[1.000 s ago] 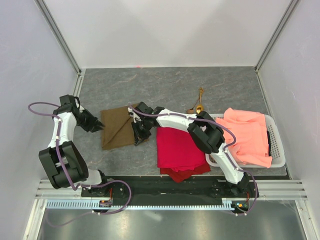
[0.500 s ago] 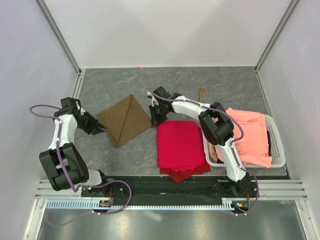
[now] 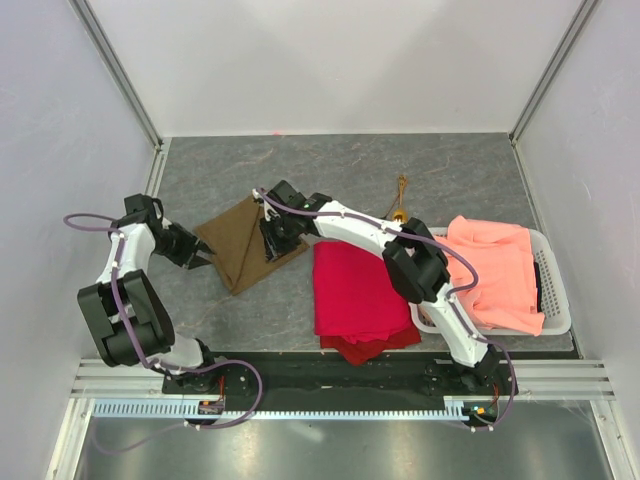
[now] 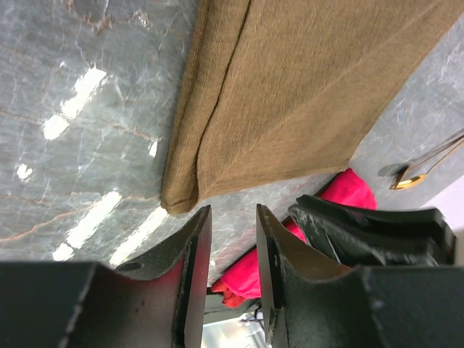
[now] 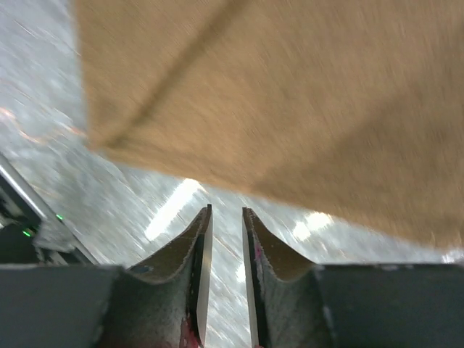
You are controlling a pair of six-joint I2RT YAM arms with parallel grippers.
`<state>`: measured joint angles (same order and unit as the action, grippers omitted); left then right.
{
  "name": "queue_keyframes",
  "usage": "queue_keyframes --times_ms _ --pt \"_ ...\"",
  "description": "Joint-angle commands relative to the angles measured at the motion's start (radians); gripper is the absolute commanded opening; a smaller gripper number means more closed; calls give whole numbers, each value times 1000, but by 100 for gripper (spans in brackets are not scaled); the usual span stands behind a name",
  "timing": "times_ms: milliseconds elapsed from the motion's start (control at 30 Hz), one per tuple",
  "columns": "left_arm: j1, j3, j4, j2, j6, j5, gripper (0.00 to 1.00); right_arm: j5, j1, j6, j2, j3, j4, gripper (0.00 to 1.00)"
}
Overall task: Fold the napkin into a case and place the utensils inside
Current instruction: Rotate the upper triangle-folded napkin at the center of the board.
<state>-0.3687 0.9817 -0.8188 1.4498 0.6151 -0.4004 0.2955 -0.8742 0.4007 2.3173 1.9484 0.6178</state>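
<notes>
Left gripper [image 4: 230, 212] sits just short of the napkin [image 3: 240, 243], jaws slightly parted with nothing between them. A second ago it was up against the cloth's left edge; now the nearest corner lies just ahead of its tips. Right gripper [image 3: 271, 238] is also narrowly parted and empty, low over the side of the napkin away from the left gripper; half a second back it was off that corner, toward the utensils [image 3: 400, 205]. Napkin is a flat diamond with a diagonal crease, lying between the two grippers. Utensils unmoved, well beyond the right gripper. Grey marbled desk [image 3: 350, 160], white walls [image 3: 340, 60], metal frame posts [image 3: 118, 68]. Red cloth [image 3: 355, 290] lies just beside the right gripper. Only the top view shows the salmon cloth [image 3: 495, 268] in the white basket [image 3: 557, 310]. Left wrist view shows the doubled napkin corner and a gold spoon [image 4: 409, 180]. Right wrist view is blurred, napkin over desk with a metal rail at the left edge.
</notes>
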Motion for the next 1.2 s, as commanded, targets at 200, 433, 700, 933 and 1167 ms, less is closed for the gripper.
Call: queue_keyframes --times_ms 200,433,700,933,1167 --pt "-33 78 99 107 74 -43 46 -47 29 -19 151 167 16 32" --pt "-47 267 58 274 -1 54 51 -119 60 -59 129 64 37 32" --pt "-45 353 69 418 -51 90 51 -72 107 -80 83 29 42 33" --pt "-35 338 173 440 -98 -23 51 -30 106 -85 77 101 88 35" --pt "-18 290 224 429 -124 -40 50 -7 81 -89 24 130 106 41"
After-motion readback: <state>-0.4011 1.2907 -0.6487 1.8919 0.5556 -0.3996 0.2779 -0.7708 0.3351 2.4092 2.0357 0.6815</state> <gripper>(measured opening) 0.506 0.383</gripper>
